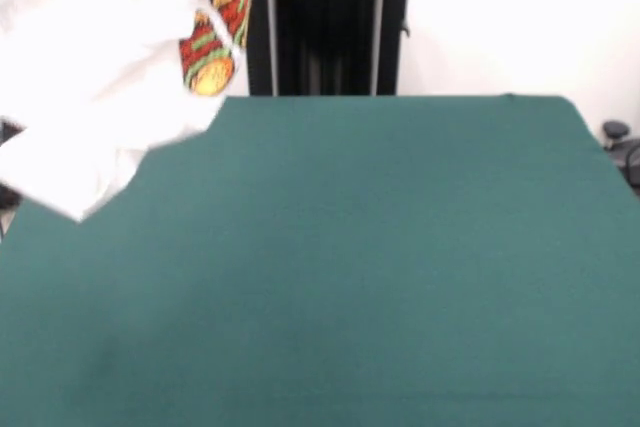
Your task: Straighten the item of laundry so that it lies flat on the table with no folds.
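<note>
The item of laundry (100, 77) is a white garment, bunched and folded, at the far left of the front view. It reaches from the picture's top edge down over the table's far left corner. Its red, orange and yellow print (212, 47) shows on a fold at its right side, with a bit of black lettering above it. Much of the cloth appears raised off the table; what holds it is mostly hidden. The dark green table (380, 267) fills the rest of the view. Only a dark bit of the gripper shows, at the top left.
The robot's black pedestal (325, 32) stands behind the table's far edge at top centre, with a strip of red at the very top. A small dark object (620, 142) sits beyond the table's right corner.
</note>
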Robot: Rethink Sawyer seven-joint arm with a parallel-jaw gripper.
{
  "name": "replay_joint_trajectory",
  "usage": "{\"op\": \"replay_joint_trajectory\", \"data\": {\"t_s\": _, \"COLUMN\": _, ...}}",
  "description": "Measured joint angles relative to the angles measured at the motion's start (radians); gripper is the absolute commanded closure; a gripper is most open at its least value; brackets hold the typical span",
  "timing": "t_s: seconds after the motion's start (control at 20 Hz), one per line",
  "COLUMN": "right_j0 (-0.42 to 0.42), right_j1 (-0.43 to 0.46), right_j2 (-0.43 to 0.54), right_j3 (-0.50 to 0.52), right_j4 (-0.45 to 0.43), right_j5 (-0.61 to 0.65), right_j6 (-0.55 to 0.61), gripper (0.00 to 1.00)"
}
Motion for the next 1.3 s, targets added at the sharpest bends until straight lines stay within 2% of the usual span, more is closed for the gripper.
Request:
{"op": "replay_joint_trajectory", "data": {"t_s": 0.1, "right_j0": -0.012, "right_j1": 0.023, "right_j2": 0.026, "right_j3": 0.015, "right_j4": -0.002, "right_j5": -0.093, "right_j6": 0.0, "gripper": 1.0}}
{"op": "replay_joint_trajectory", "data": {"t_s": 0.35, "right_j0": -0.005, "right_j1": 0.036, "right_j2": 0.037, "right_j3": 0.024, "right_j4": -0.007, "right_j5": -0.115, "right_j6": 0.0, "gripper": 1.0}}
{"op": "replay_joint_trajectory", "data": {"t_s": 0.45, "right_j0": 0.002, "right_j1": 0.03, "right_j2": 0.037, "right_j3": 0.024, "right_j4": -0.008, "right_j5": -0.084, "right_j6": 0.0, "gripper": 1.0}}
{"op": "replay_joint_trajectory", "data": {"t_s": 0.5, "right_j0": 0.011, "right_j1": 0.012, "right_j2": 0.037, "right_j3": 0.024, "right_j4": -0.01, "right_j5": -0.017, "right_j6": 0.0, "gripper": 1.0}}
{"op": "replay_joint_trajectory", "data": {"t_s": 0.75, "right_j0": 0.03, "right_j1": -0.039, "right_j2": 0.036, "right_j3": 0.02, "right_j4": -0.028, "right_j5": 0.16, "right_j6": 0.0, "gripper": 1.0}}
{"op": "replay_joint_trajectory", "data": {"t_s": 0.85, "right_j0": 0.03, "right_j1": -0.083, "right_j2": 0.036, "right_j3": 0.019, "right_j4": -0.059, "right_j5": 0.258, "right_j6": 0.0, "gripper": 1.0}}
{"op": "replay_joint_trajectory", "data": {"t_s": 0.9, "right_j0": 0.025, "right_j1": -0.093, "right_j2": 0.036, "right_j3": 0.02, "right_j4": -0.069, "right_j5": 0.265, "right_j6": 0.0, "gripper": 1.0}}
{"op": "replay_joint_trajectory", "data": {"t_s": 1.1, "right_j0": -0.023, "right_j1": -0.109, "right_j2": 0.041, "right_j3": 0.032, "right_j4": -0.105, "right_j5": 0.203, "right_j6": 0.0, "gripper": 1.0}}
{"op": "replay_joint_trajectory", "data": {"t_s": 1.25, "right_j0": -0.078, "right_j1": -0.099, "right_j2": 0.047, "right_j3": 0.056, "right_j4": -0.141, "right_j5": 0.076, "right_j6": 0.0, "gripper": 1.0}}
{"op": "replay_joint_trajectory", "data": {"t_s": 1.3, "right_j0": -0.121, "right_j1": -0.082, "right_j2": 0.048, "right_j3": 0.082, "right_j4": -0.176, "right_j5": -0.052, "right_j6": 0.0, "gripper": 1.0}}
